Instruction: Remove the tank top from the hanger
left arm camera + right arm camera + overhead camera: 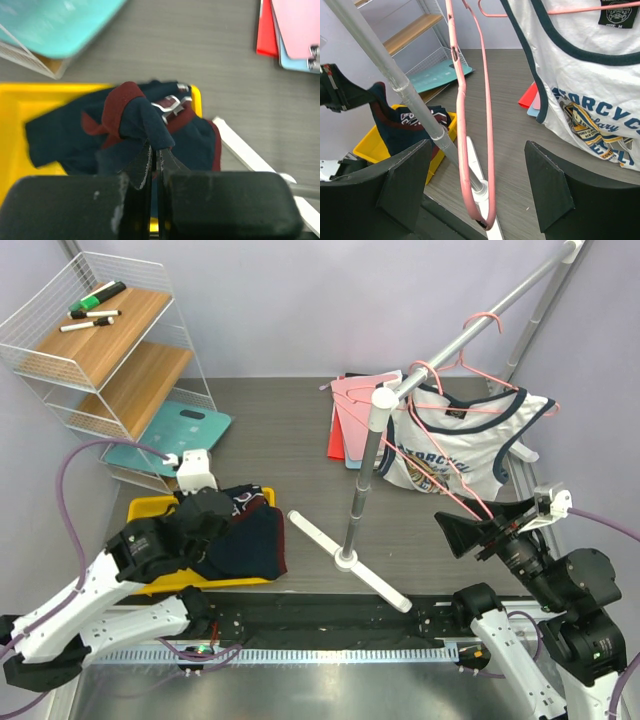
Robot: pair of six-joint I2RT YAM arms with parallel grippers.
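At the near left, above the yellow bin [145,507], the left claw [155,161] pinches the dark tank top [142,122], seemingly already off the bare pink hanger [489,125] that the spread right claw [477,170] straddles, so the next move calls for dropping it in.

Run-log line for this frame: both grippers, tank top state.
left gripper: shut on navy garment over yellow bin | right gripper: open, astride empty pink hanger | white tank top: on second hanger
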